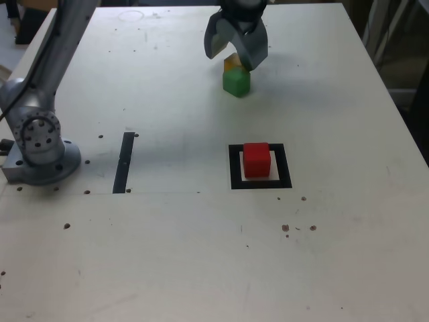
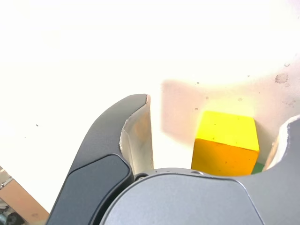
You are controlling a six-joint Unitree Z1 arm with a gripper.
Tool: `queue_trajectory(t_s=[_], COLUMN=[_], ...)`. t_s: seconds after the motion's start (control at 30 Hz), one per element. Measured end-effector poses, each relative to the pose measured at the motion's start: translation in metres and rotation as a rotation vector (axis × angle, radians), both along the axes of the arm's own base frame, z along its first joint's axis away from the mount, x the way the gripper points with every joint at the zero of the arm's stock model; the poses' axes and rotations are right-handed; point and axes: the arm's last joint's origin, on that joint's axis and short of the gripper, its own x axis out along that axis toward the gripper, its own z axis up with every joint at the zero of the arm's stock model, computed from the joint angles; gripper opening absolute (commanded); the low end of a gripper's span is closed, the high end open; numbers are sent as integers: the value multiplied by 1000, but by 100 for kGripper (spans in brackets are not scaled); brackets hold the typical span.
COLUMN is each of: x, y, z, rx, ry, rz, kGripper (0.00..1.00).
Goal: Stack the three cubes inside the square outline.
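My gripper (image 1: 237,57) is spread wide, straddling the yellow cube (image 2: 226,143) beside the green cube (image 1: 236,81), apparently for a clean pinch. The red cube (image 1: 256,159) sits inside the square outline (image 1: 234,168) as the stack base.

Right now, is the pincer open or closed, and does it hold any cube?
Pincer: open, holding nothing; the yellow cube sits between its jaws.
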Motion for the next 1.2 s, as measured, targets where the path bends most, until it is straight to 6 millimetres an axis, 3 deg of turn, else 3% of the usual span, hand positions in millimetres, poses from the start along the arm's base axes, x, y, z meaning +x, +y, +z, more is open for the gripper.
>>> queue_trajectory(t_s=[0.23, 0.63, 0.87, 1.2], x=[-4, 1, 1, 0], y=[-3, -2, -2, 0], z=[-8, -10, -12, -10], rx=[-17, -22, -14, -4], ry=[-5, -78, -103, -119], rz=[2, 24, 75, 117], kGripper=[79, 41, 31, 24])
